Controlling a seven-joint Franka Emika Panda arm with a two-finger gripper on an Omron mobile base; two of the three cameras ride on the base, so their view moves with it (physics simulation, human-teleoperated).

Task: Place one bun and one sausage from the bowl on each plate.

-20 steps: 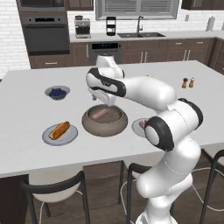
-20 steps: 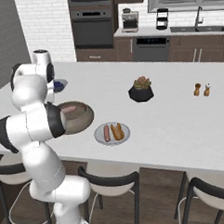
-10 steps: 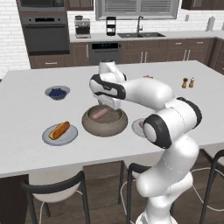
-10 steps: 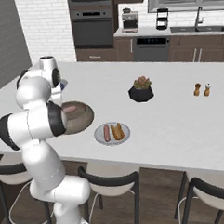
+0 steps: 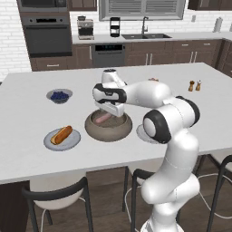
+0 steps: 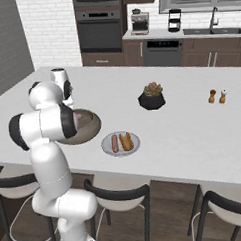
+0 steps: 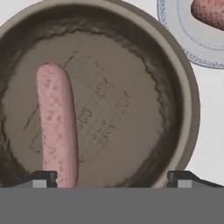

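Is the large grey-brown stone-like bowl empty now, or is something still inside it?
Not empty. The large grey-brown stone-like bowl holds one pink sausage, lying flat on its floor. No bun is visible inside in the hand view.

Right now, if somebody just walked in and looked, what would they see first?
The big white robot arm bends over the middle of the counter, its open tool just above the large stone bowl. One pink sausage lies inside that bowl, to one side. A plate beside the bowl holds a sausage and a bun, and another plate on the bowl's other side holds a bun.
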